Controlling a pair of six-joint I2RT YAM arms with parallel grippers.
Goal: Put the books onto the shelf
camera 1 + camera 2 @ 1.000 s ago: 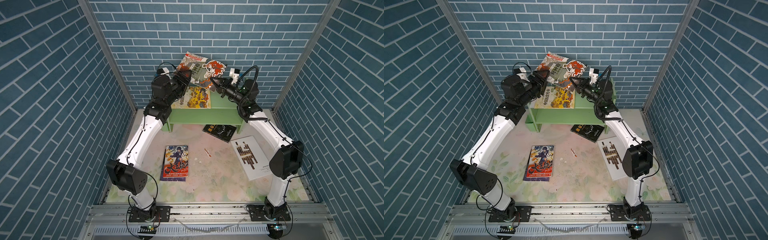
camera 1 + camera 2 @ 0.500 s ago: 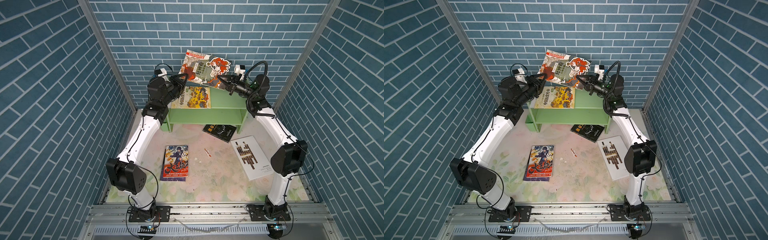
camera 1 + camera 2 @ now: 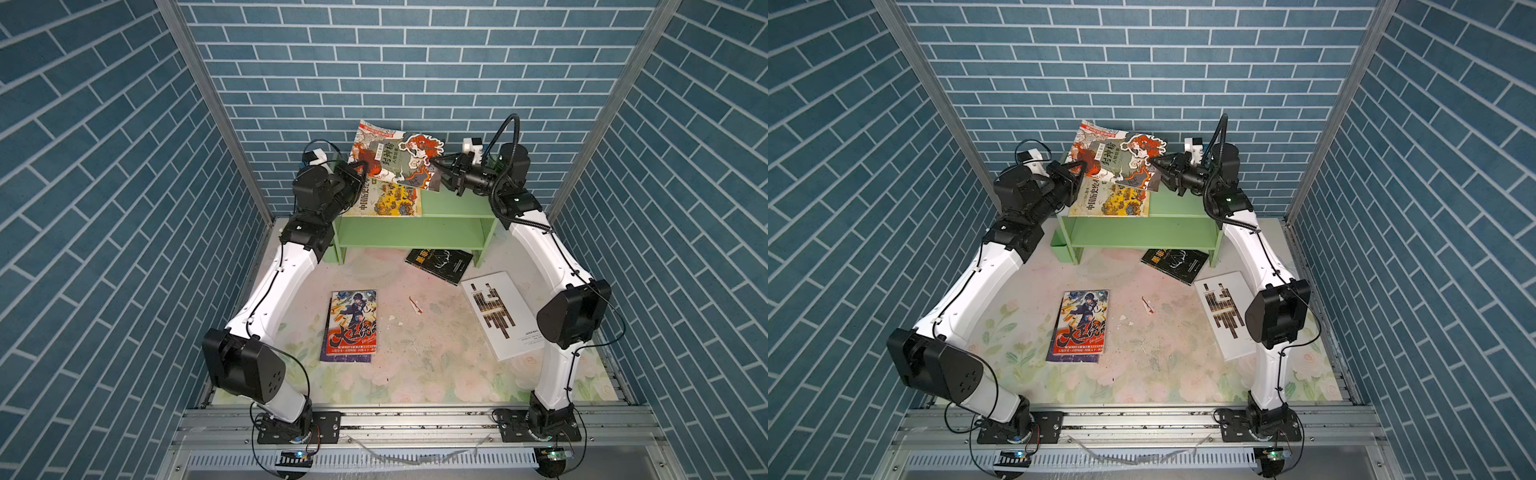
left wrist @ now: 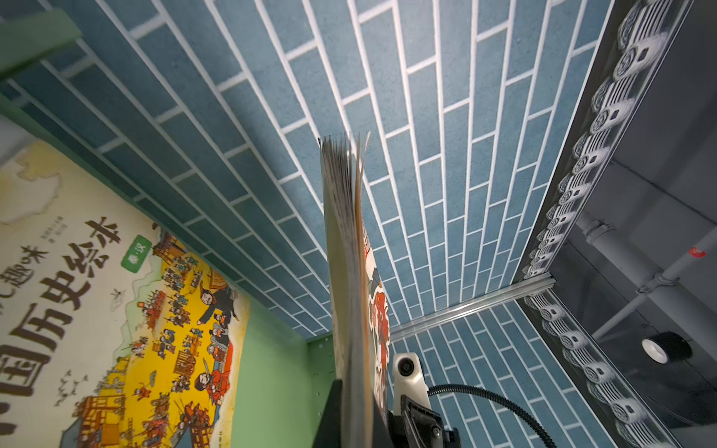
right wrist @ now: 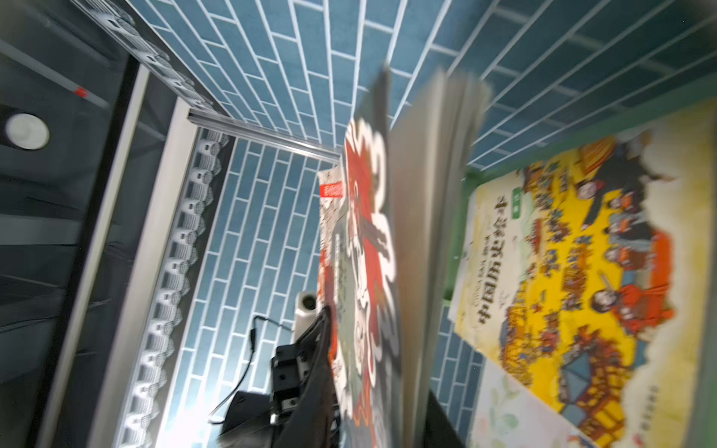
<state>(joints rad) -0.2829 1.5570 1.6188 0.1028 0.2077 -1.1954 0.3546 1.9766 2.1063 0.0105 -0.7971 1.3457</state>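
Observation:
A book with a red-haired figure on its cover hangs tilted in the air over the light-green shelf; both top views show it. My left gripper is shut on its left edge, and the pages run edge-on from its jaws. My right gripper stands open around the right edge, a finger on each side. A yellow history book lies flat on the shelf top. Other books lie on the floor: a black one, a white one with dark bars, a blue-and-red one.
A small green cup hangs at the shelf's left side. Paper scraps lie mid-floor. Blue brick walls close in the back and both sides, near the shelf. A metal rail runs along the front.
My left gripper has shut on the book's left edge. The right gripper, shut on the book before, has parted its jaws. The right arm has swung outward to the right.

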